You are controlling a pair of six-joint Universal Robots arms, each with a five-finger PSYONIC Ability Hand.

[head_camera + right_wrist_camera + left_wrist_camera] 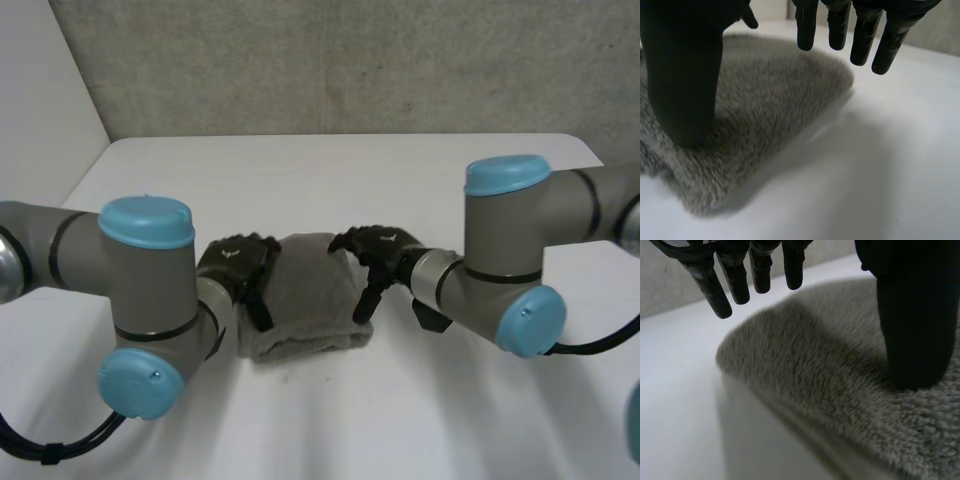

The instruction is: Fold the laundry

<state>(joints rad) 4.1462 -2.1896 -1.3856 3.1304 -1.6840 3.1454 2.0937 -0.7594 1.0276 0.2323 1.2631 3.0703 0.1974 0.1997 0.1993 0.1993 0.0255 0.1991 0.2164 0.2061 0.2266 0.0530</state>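
Grey fluffy towel (305, 295), folded into a small thick bundle, lies in the middle of the white table (420, 170). My left robot hand (238, 265) and right robot hand (380, 248) flank it, both released, fingers straight, thumbs resting on its side edges. Folding looks nearly finished; next I would press it flat or withdraw. No writing is visible.

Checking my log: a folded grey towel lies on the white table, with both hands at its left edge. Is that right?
Not quite. The head view shows the folded grey towel on the white table with the left hand at its left edge and the right hand at its right edge.
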